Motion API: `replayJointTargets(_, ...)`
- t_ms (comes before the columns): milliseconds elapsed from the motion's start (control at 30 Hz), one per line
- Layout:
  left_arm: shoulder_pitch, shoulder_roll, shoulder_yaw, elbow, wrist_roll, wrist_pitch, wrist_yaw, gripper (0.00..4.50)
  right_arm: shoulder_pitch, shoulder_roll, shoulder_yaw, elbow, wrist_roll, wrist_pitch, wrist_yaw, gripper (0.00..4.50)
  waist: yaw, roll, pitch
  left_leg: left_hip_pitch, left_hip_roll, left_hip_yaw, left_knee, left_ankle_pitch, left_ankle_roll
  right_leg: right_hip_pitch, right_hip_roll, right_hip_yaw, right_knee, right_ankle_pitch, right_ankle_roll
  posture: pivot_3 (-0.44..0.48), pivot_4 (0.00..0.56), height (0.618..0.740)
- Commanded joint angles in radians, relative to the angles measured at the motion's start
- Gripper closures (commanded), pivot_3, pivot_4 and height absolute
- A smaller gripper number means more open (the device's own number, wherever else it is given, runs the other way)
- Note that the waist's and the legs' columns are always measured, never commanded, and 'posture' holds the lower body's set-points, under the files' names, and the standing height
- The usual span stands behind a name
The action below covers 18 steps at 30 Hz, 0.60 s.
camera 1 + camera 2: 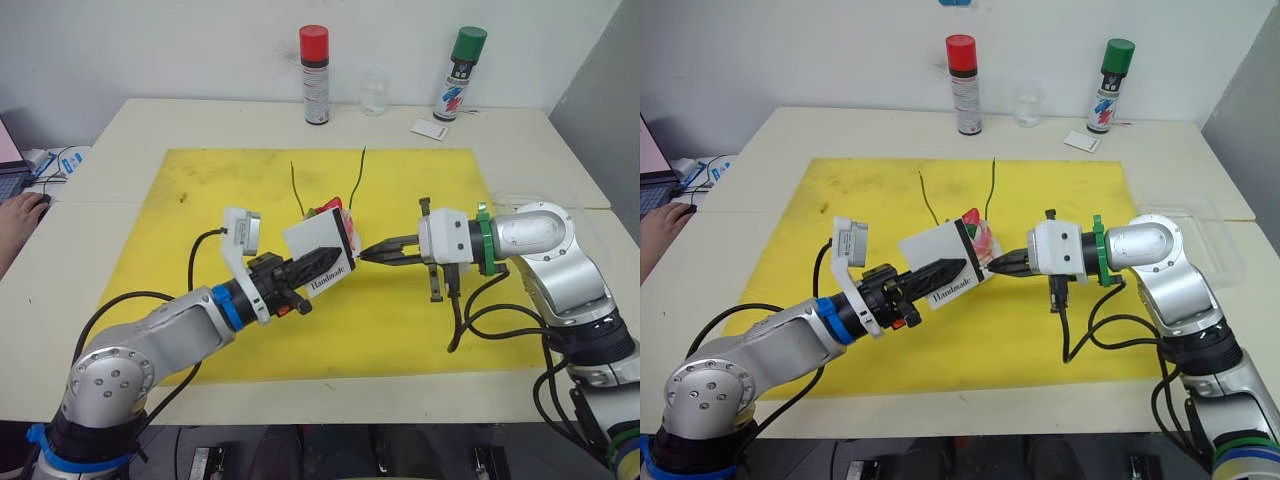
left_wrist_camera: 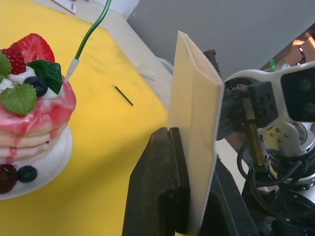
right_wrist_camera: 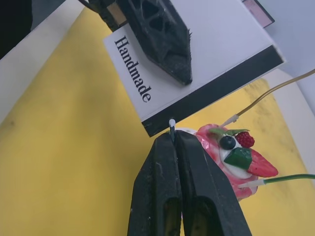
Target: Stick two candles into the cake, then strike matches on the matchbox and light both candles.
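Matchbox (image 1: 322,252): we see it raised over the middle of the yellow mat (image 1: 200,190), clamped flat between the left gripper (image 1: 318,260) fingers, black strip toward the right.
Match (image 3: 172,124): pinched in the closed right gripper (image 1: 372,252), white tip at the strip.
Cake (image 3: 235,157): just beyond the box, both candles (image 1: 294,186) standing in it.
Room: both arms reach in over the mat edges.
Left wrist view: we spot a second match (image 2: 122,95) lying on the mat.

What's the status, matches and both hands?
Left hand clamps matchbox. Right hand pinches match, tip at black strip. Both candles in cake. Nothing blocking.
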Motion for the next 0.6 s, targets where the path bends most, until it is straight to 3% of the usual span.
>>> replayJointTargets(33, -0.021, -0.015, -0.008, -0.031, -0.034, -0.006, -0.007, 4.5, 0.013, -0.013, 0.023, -0.019, -0.024, -0.027, 0.016, 4.46, 0.0, 0.0, 0.0, 0.0, 0.0, 0.0, 0.0, 0.0, 0.0, 0.0, 0.0, 0.0, 0.0, 0.0, 0.0, 0.0, 0.15, 0.74)
replayJointTargets(333, -0.026, -0.004, -0.003, -0.022, -0.044, 0.005, -0.02, 4.5, 0.036, -0.022, 0.026, -0.031, -0.027, -0.028, 0.022, 4.46, 0.0, 0.0, 0.0, 0.0, 0.0, 0.0, 0.001, 0.0, 0.0, 0.0, 0.0, 0.0, 0.002, 0.0, 0.0, 0.0, 0.15, 0.74)
replayJointTargets(600, 0.045, 0.121, 0.084, 0.008, -0.015, 0.048, -0.131, 4.5, 0.035, -0.067, -0.013, -0.002, -0.008, -0.048, 0.044, 4.46, -0.003, 0.0, 0.0, 0.0, 0.0, 0.0, 0.002, 0.0, 0.0, 0.0, 0.0, 0.0, 0.002, 0.0, 0.0, 0.0, 0.15, 0.74)
